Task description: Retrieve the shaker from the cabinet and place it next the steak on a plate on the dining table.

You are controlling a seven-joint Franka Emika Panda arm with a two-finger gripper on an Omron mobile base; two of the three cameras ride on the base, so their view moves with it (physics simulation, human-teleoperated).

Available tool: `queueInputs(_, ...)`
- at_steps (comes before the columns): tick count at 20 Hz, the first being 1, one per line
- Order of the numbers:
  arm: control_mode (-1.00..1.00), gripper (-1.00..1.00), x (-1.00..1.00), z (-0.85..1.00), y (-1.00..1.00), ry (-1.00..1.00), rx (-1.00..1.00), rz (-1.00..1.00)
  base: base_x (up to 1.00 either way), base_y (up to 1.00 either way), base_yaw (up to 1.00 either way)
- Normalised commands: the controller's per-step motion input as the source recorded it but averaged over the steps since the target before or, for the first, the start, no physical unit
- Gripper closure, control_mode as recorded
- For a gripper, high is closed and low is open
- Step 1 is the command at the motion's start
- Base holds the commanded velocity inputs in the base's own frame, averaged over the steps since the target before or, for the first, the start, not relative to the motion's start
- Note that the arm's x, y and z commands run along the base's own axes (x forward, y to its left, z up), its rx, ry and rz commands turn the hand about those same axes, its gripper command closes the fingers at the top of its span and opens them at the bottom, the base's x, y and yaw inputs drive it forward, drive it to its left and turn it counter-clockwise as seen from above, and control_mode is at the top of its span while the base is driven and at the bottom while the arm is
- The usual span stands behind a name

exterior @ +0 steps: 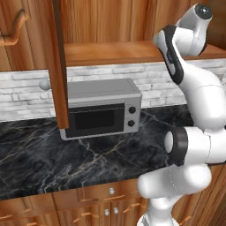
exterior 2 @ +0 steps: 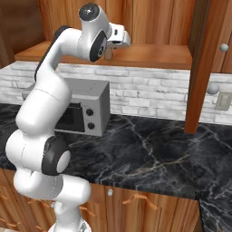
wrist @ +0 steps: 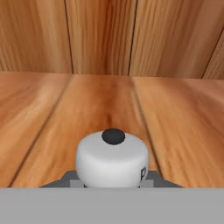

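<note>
End effector (exterior 2: 108,54) is reaching into the cabinet (exterior 2: 149,18), right down at shelf level, w/ the white wrist block above it in the right base view. In the hand view the shaker (wrist: 113,159) sits dead center at the bottom: pale rounded knob top w/ a small dark button on it, grey bits of the end effector on both sides of it, so it looks clamped on the shaker. Brown body isn't visible from that angle, just the knob. Shaker is on the plank shelf (wrist: 48,118), near the front edge, back wall of the cabinet well behind it. Shelf boards run away from the camera, warm reddish wood grain all round.

Going outward: arm rises from the base, bends up and over to the shelf. The open cabinet door (exterior: 59,66) hangs edge-on in the left base view, w/ a round knob (exterior: 44,84) showing beside it. In the right base view the other door stands to the right of the arm.

Below the shelf there's a white brick backsplash (exterior 2: 154,90), then the counter (exterior 2: 145,154), black marble w/ pale veins. A silver microwave (exterior: 100,108) stands on the counter toward its back edge, against the wall, two dark dials on its right side. Under the counter's front edge are lower wood cabinets (exterior: 97,207) w/ small handles. A wall outlet (exterior 2: 222,100) is over at the far right on the brick.
</note>
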Motion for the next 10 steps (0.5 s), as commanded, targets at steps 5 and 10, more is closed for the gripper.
queueInputs(5, -1.00, 1.00, -0.95, -0.10, 0.00, -0.02, -0.02, 0.03, 0.00, 0.00, 0.00)
queueInputs(10, -1.00, 1.00, -0.80, -0.14, 0.01, 0.00, -0.02, 0.02, 0.00, 0.00, 0.00)
